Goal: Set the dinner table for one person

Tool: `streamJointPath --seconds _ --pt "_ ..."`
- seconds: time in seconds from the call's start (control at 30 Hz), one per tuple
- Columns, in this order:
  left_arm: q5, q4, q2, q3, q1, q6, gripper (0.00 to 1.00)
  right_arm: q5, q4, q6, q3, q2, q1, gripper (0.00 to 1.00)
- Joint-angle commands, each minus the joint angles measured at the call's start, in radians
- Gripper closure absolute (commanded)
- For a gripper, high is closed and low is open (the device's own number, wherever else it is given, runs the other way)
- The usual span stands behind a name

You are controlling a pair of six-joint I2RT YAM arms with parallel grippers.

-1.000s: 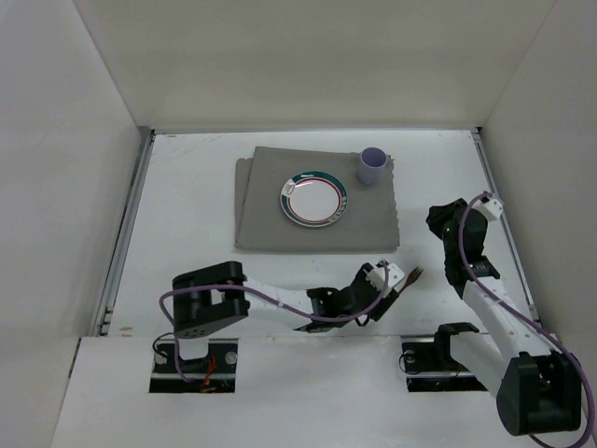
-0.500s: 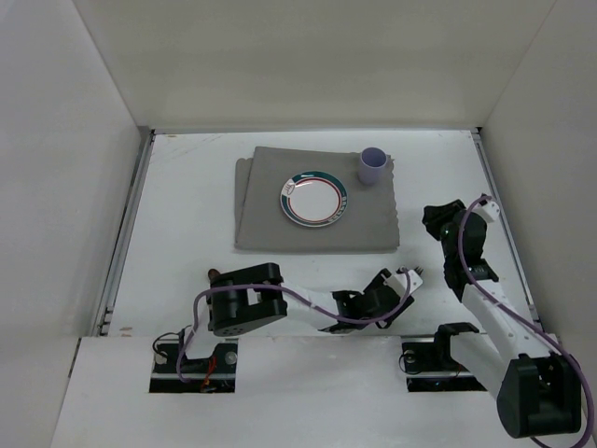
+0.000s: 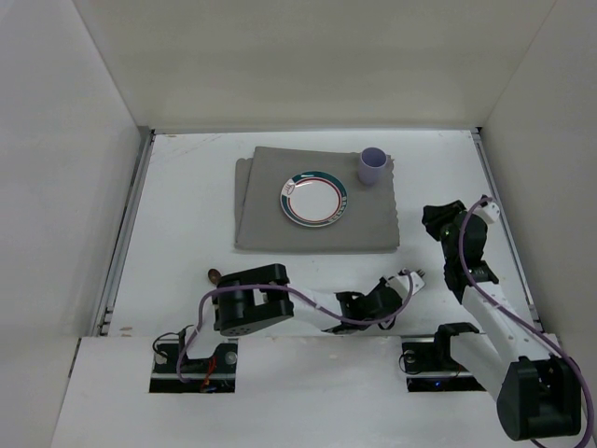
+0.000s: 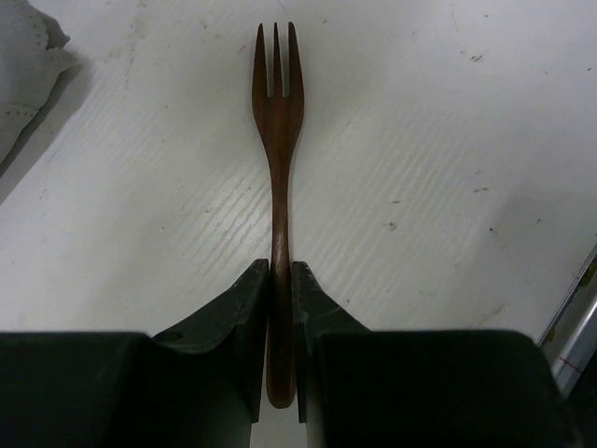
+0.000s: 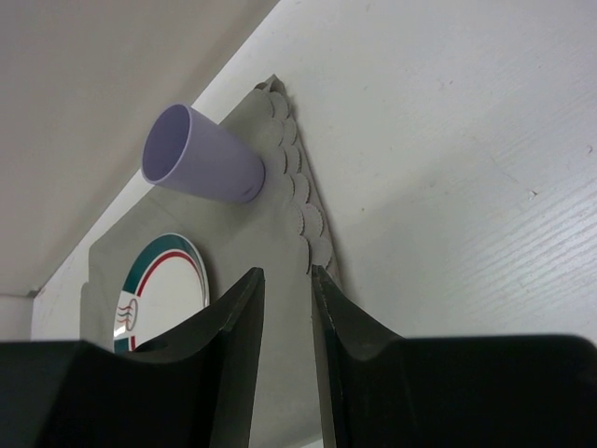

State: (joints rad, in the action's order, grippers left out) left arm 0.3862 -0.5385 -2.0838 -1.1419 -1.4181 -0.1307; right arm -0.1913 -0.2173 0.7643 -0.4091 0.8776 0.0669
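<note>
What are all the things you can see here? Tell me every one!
dinner table: one, white, under everything
cloth mat: one, grey, far middle of the table
plate: one, white with green and red rings, on the mat
cup: one, purple, mat's far right corner
fork: one, dark brown, in the left gripper
small brown thing: one, by the left arm's base, too small to tell
left gripper: black, shut on the fork's handle
right gripper: black, empty, jaws slightly apart

My top camera looks down from above and behind my bases onto the whole dinner table (image 3: 187, 215). My left wrist camera sits close and low, looking along a wooden fork (image 4: 277, 140). My right wrist camera faces far-left, sharing the lavender cup (image 5: 201, 159) and plate (image 5: 171, 280) with the top view.
</note>
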Motion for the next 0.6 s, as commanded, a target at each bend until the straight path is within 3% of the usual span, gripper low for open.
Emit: streamJointPath --seconds 0.0,0.3,0.5,0.57 --pt "0.048 0.022 0.1 0.062 0.0 0.022 0.93 0.007 -0.062 0.009 0.003 -0.015 0.007 0.67" --pt "0.272 0.13 0.493 0.33 0.049 0.032 0.93 0.0 -0.062 0.018 0.019 -0.071 -0.025 0.44" --pt "0.352 0.189 0.706 0.422 0.262 -0.003 0.93 0.007 -0.062 0.01 0.009 -0.022 -0.028 0.4" --pt "0.335 0.178 0.74 0.426 0.409 0.008 0.93 0.009 -0.067 0.006 -0.003 0.012 -0.013 0.4"
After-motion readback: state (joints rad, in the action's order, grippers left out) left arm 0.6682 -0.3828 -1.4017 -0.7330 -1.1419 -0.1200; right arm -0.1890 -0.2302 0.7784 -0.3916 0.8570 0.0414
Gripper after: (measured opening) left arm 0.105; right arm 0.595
